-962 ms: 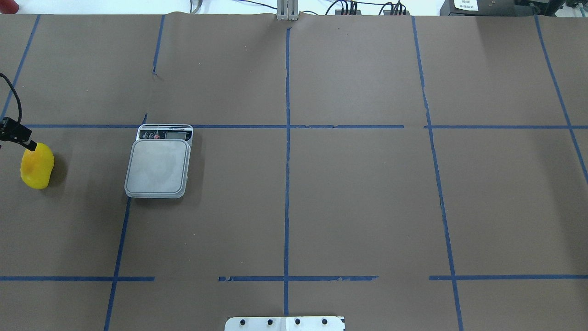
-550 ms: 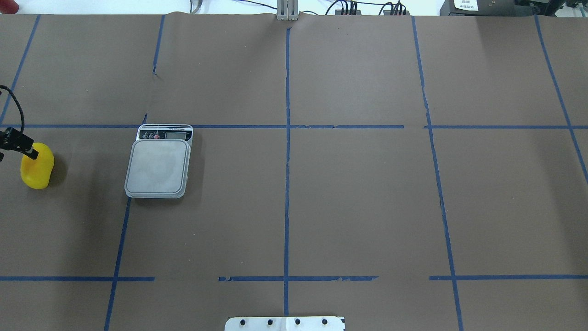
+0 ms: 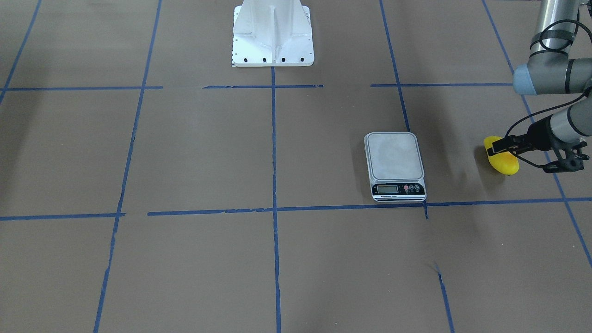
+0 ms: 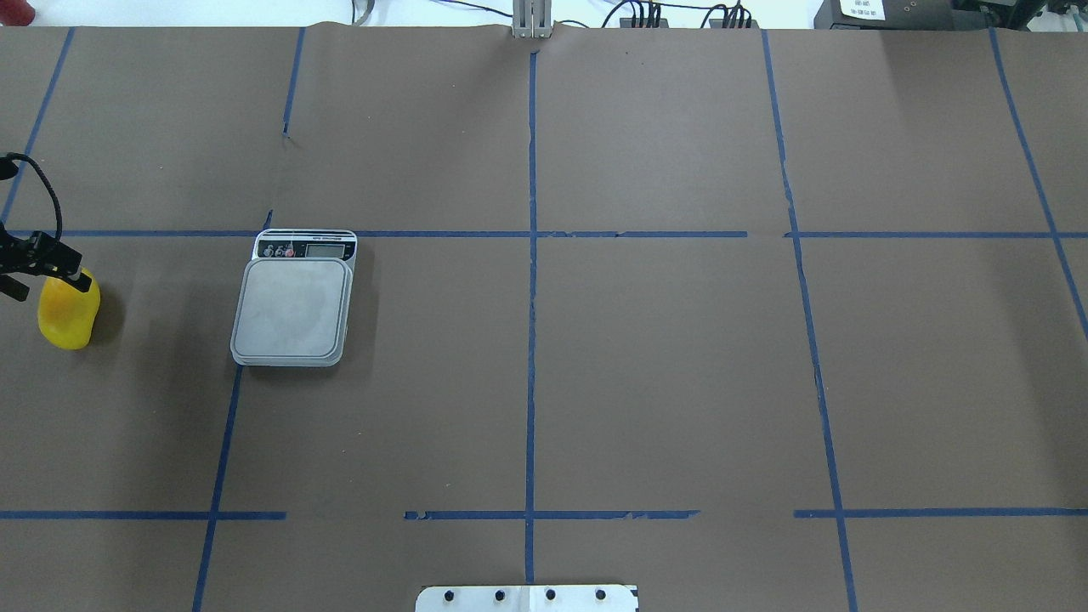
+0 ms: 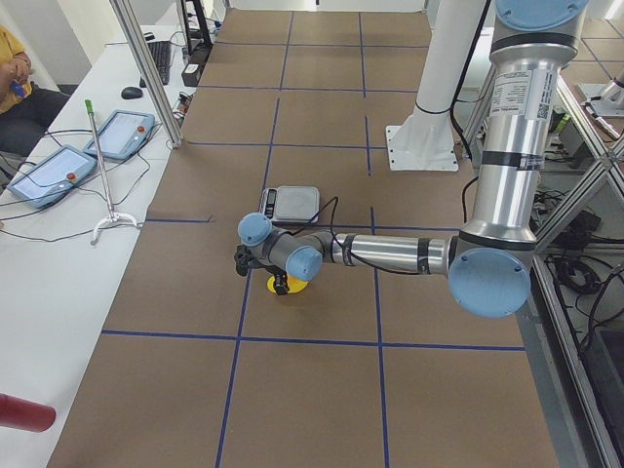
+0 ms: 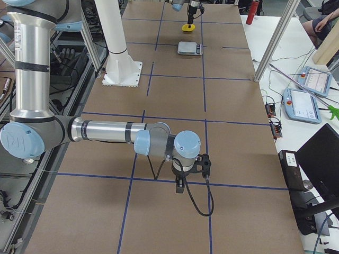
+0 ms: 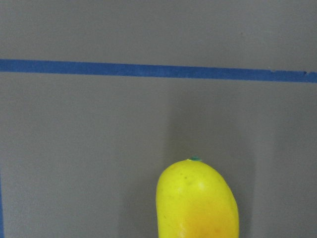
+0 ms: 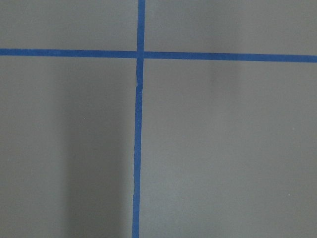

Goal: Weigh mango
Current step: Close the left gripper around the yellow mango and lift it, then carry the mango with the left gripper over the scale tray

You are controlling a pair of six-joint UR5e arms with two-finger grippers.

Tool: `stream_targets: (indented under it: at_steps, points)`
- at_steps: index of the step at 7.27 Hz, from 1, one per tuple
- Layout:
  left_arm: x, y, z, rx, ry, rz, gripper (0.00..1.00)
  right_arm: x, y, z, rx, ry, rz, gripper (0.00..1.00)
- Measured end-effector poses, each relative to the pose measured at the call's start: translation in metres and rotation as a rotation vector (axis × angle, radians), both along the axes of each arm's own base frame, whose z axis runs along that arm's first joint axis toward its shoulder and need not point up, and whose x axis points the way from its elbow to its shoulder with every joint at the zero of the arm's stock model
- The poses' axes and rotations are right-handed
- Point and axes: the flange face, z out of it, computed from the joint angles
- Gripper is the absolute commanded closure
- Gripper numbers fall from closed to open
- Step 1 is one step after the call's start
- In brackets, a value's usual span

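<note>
The mango (image 4: 68, 314) is glossy yellow with an orange blush and lies on the brown table at the far left, also showing in the front view (image 3: 504, 161) and low in the left wrist view (image 7: 198, 203). The scale (image 4: 291, 308), grey platform with a display, stands to its right with nothing on it (image 3: 395, 162). My left gripper (image 4: 78, 279) hangs over the mango's far end (image 3: 498, 148); its jaws are open. My right gripper (image 6: 180, 186) points down near the table far from the scale; it is open.
Blue tape lines (image 4: 531, 255) divide the brown table. The robot's white base (image 3: 273, 34) stands at the near middle edge. Operator tablets (image 5: 68, 156) and cables lie on the white bench beyond the table.
My left gripper has come down slightly, over the mango's far end. The mango and scale have not moved.
</note>
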Motion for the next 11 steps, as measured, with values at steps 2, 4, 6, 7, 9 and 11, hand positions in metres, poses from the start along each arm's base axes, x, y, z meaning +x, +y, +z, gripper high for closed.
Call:
stream_targets:
  at_steps: [2,4,6,7,9,11]
  points:
    - [0.016,0.006,0.012,-0.008,-0.004,0.032,0.0,0.0,0.0,0.0,0.0,0.0,0.0,0.0]
    - [0.027,0.011,0.017,-0.008,-0.007,0.054,1.0,0.0,0.0,0.0,0.0,0.0,0.0,0.0]
    - [0.031,0.01,0.009,0.001,-0.002,0.056,1.0,0.0,0.0,0.0,0.0,0.0,0.0,0.0]
    - [0.033,0.007,0.001,0.012,0.004,0.054,1.0,0.0,0.0,0.0,0.0,0.0,0.0,0.0]
    - [0.034,0.002,-0.053,0.034,0.023,0.04,1.0,0.0,0.0,0.0,0.001,0.0,0.0,0.0]
    - [0.052,-0.012,-0.156,-0.014,0.048,-0.042,1.0,0.0,0.0,0.0,0.001,0.0,0.0,0.0]
